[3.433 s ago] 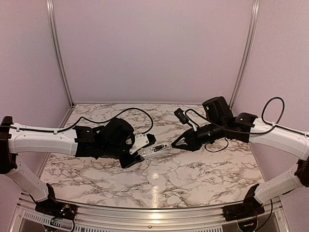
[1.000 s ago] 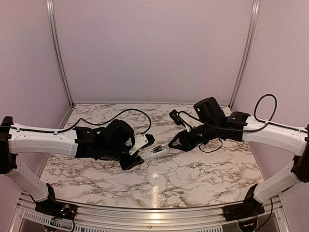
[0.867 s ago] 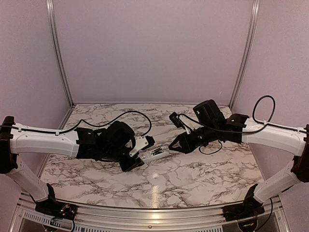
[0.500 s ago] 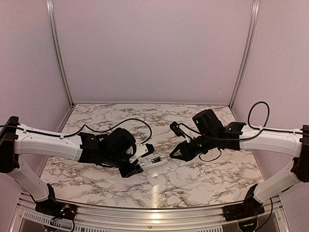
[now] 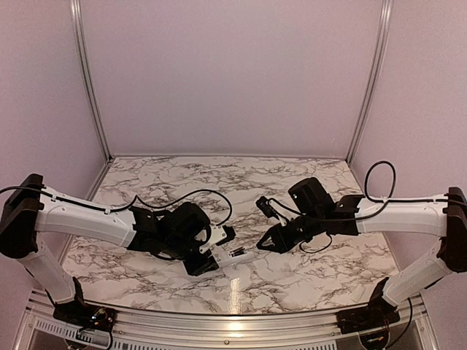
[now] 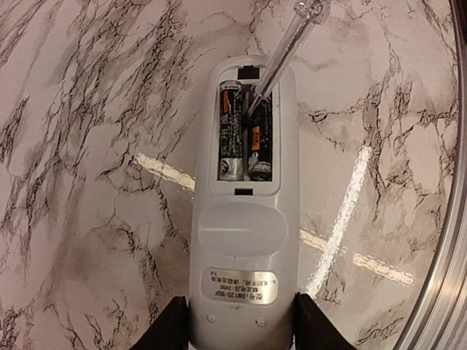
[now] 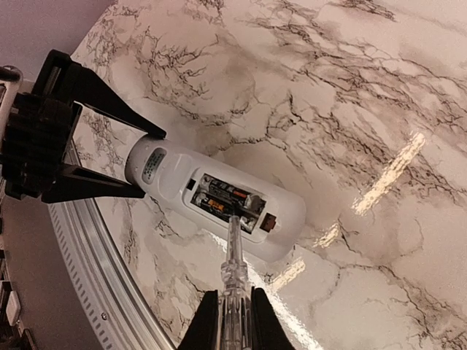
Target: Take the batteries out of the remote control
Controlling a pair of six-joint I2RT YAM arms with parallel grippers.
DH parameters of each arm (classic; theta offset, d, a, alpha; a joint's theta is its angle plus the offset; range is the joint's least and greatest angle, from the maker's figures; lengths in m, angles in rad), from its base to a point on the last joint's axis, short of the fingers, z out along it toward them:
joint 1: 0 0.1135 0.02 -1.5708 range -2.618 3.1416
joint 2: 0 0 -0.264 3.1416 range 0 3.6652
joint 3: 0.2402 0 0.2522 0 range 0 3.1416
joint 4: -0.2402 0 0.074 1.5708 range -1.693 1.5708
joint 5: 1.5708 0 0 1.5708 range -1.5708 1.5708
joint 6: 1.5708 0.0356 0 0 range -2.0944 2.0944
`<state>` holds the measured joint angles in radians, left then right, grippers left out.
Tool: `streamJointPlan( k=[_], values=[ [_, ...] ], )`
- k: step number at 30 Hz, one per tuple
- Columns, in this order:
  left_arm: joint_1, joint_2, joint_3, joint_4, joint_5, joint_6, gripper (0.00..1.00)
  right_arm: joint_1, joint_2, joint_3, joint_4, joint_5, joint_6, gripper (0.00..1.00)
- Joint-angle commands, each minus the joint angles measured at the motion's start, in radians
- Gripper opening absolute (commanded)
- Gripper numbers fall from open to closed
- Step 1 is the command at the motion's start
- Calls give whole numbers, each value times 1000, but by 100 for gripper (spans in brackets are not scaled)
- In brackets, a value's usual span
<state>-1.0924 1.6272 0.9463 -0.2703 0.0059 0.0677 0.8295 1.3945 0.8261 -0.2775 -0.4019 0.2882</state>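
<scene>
The white remote control [image 6: 244, 240] lies back side up, and my left gripper [image 6: 243, 328] is shut on its label end. Its cover is off, and two dark batteries [image 6: 232, 131] sit side by side in the open compartment. My right gripper [image 7: 235, 321] is shut on a thin clear-grey stick [image 7: 233, 255]. The stick's tip reaches into the compartment at the right-hand battery [image 6: 259, 142]. From above, the remote control [image 5: 235, 252] is low over the near middle of the table, between the left gripper [image 5: 208, 251] and the right gripper [image 5: 266, 240].
The marble table top [image 5: 292, 182] stretches behind both arms. A metal rail [image 7: 95, 292] runs along the near edge, close to the remote. Black cables [image 5: 211, 197] loop above both wrists. Pale walls close the back and sides.
Both arms have come down and nearer to the front edge, carrying the remote and the stick. The stick's tip has closed in on the remote and now sits in its battery compartment.
</scene>
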Motion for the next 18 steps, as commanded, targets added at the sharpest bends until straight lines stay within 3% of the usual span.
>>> streamJointPlan(
  k=[1, 18],
  values=[
    [0, 31, -10, 80, 26, -39, 0, 17, 21, -16, 9, -48, 7, 0],
    [0, 69, -12, 81, 55, -61, 0, 22, 57, -14, 18, -50, 0, 0]
  ],
)
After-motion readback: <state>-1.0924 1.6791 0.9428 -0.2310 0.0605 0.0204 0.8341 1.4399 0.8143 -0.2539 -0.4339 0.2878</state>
